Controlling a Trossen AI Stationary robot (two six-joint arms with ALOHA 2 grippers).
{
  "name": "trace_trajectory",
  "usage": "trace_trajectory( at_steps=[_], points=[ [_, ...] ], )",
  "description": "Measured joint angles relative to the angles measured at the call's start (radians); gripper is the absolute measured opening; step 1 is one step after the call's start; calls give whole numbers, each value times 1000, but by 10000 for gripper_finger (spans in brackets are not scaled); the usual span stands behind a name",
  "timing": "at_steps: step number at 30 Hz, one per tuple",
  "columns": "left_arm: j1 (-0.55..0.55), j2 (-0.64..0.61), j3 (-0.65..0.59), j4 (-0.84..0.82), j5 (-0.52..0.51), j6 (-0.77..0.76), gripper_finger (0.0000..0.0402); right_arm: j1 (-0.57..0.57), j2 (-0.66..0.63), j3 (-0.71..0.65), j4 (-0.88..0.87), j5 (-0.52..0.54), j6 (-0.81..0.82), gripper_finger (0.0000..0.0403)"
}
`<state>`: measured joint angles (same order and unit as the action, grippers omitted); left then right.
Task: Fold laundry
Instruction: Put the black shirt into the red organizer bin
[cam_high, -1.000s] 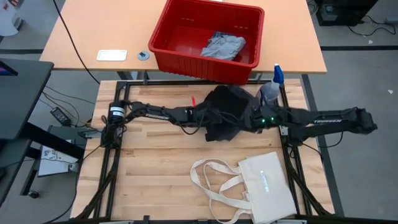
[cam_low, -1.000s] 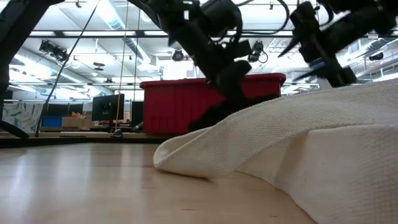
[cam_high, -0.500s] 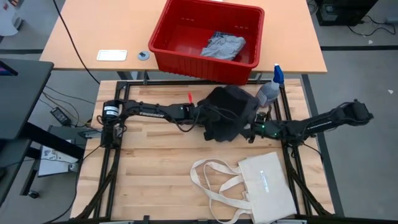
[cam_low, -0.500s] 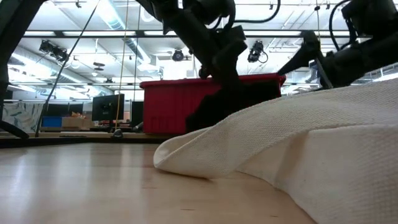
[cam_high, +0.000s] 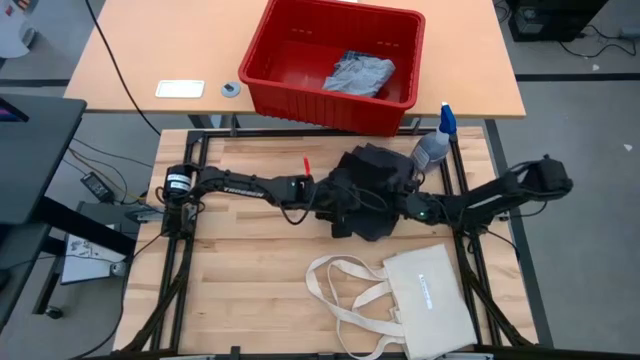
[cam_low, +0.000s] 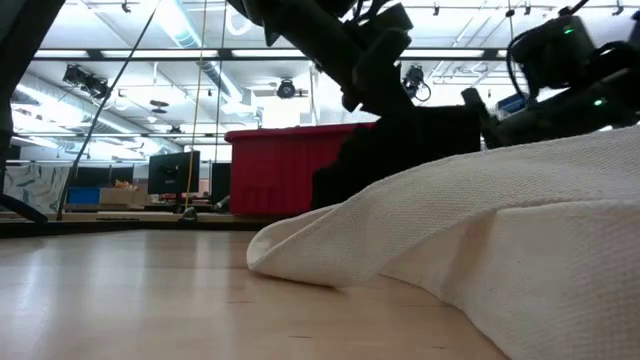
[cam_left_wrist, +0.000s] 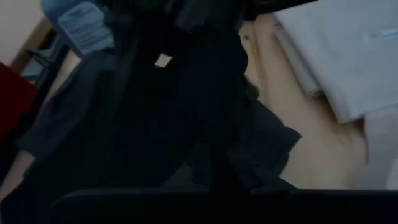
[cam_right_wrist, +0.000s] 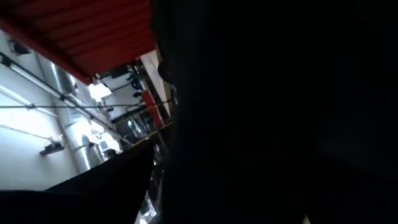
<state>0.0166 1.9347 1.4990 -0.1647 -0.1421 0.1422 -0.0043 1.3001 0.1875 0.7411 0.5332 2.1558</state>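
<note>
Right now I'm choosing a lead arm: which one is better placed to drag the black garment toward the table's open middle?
Probably left: the left gripper meets the black garment on the open-table side; the right gripper meets it on the spray bottle's side.

A black soft garment (cam_high: 368, 190) is held up bunched above the light wooden slatted table top (cam_high: 250, 260), between two dark arms. A cream canvas tote bag with long handles (cam_high: 425, 300) is showing plain, unpatterned cloth at the near right. A red plastic bin (cam_high: 300, 50) at the far side is holding a light blue-grey crumpled garment (cam_high: 360, 75). A clear spray bottle with a blue nozzle (cam_high: 436, 140) is standing at the far right. The tan desk top (cam_high: 150, 40) is carrying a white flat card (cam_high: 180, 88).
</note>
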Motion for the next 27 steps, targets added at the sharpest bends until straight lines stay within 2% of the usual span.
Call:
trace_trajectory(
  at_steps=[4, 7, 10, 12, 13, 16, 18, 20, 24, 27],
  points=[
    [2, 0, 0, 19, 86, -1, 12, -30, 100, 34, 17, -12, -1, 301],
    [1, 0, 0, 12, 125, -82, 20, -56, 159, 42, 94, -46, -42, 226],
    [9, -16, -1, -17, 139, -289, 61, -89, 189, 42, 185, -102, -154, 129],
    [19, -56, -2, -26, 192, -398, 96, -110, 186, 42, 233, -132, -241, 64],
    [27, -83, -1, -36, 232, -434, 112, -119, 178, 42, 248, -144, -286, 52],
    [37, -164, 2, -70, 336, -494, 160, -156, 140, 42, 280, -190, -374, 53],
    [37, -223, 2, -141, 346, -476, 186, -188, 104, 48, 280, -214, -428, 53],
    [35, -280, 1, -224, 297, -420, 205, -230, 65, 73, 277, -270, -509, 53],
    [43, -363, 1, -348, 102, -334, 214, -338, -5, 191, 199, -413, -688, 53],
    [63, -389, -2, -336, 85, -281, 206, -423, -39, 339, -3, -515, -833, 53]
  ],
)
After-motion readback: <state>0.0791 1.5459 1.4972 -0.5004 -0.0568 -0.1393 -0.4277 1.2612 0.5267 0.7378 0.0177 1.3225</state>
